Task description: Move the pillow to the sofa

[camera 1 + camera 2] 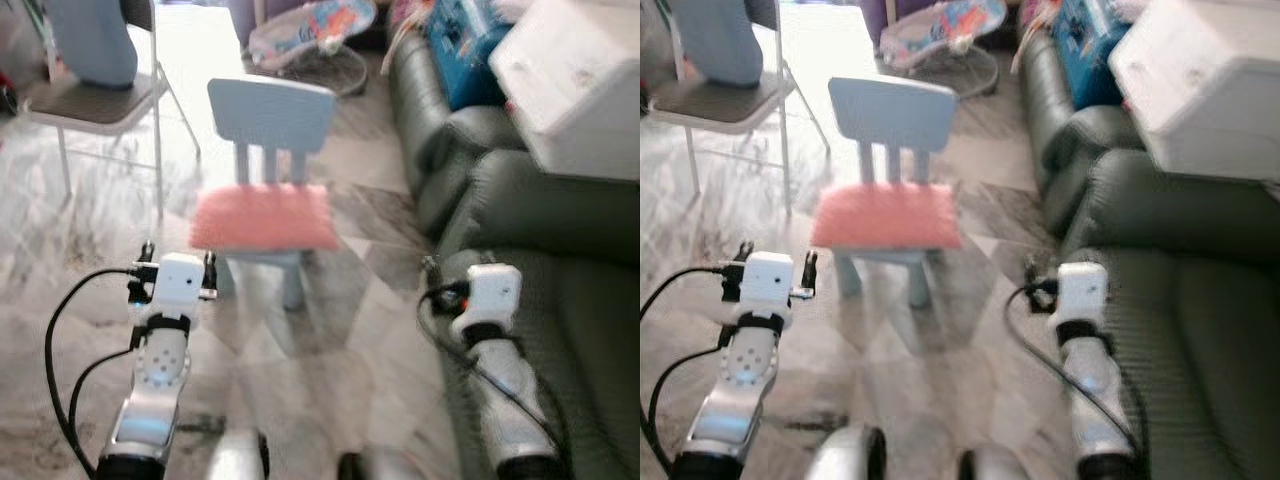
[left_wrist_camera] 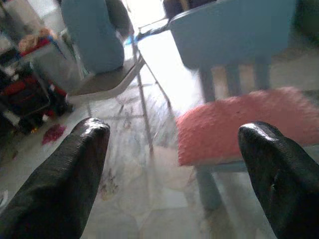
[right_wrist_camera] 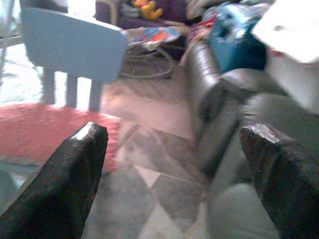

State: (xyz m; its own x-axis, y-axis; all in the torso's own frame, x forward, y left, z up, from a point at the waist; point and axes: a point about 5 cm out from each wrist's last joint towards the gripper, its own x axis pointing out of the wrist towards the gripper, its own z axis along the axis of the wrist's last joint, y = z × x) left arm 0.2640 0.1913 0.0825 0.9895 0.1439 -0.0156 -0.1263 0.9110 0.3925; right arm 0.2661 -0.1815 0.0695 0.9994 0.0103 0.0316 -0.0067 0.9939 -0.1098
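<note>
A flat pink pillow [image 1: 262, 217] lies on the seat of a small light-blue child's chair [image 1: 270, 112] straight ahead on the marble floor. A dark green sofa [image 1: 560, 300] runs along the right side. My left gripper [image 2: 174, 129] is open and empty, held short of the chair's front left corner, with the pillow [image 2: 244, 124] ahead between its fingers. My right gripper [image 3: 177, 130] is also open and empty. It hovers by the sofa's front edge, to the right of the chair, with the pillow [image 3: 45, 132] off to one side.
A grey folding chair [image 1: 95, 100] carrying a blue object stands at the far left. A baby bouncer [image 1: 310, 35] sits behind the small chair. A white box [image 1: 580, 80] and a blue box [image 1: 465, 45] rest on the sofa's far end.
</note>
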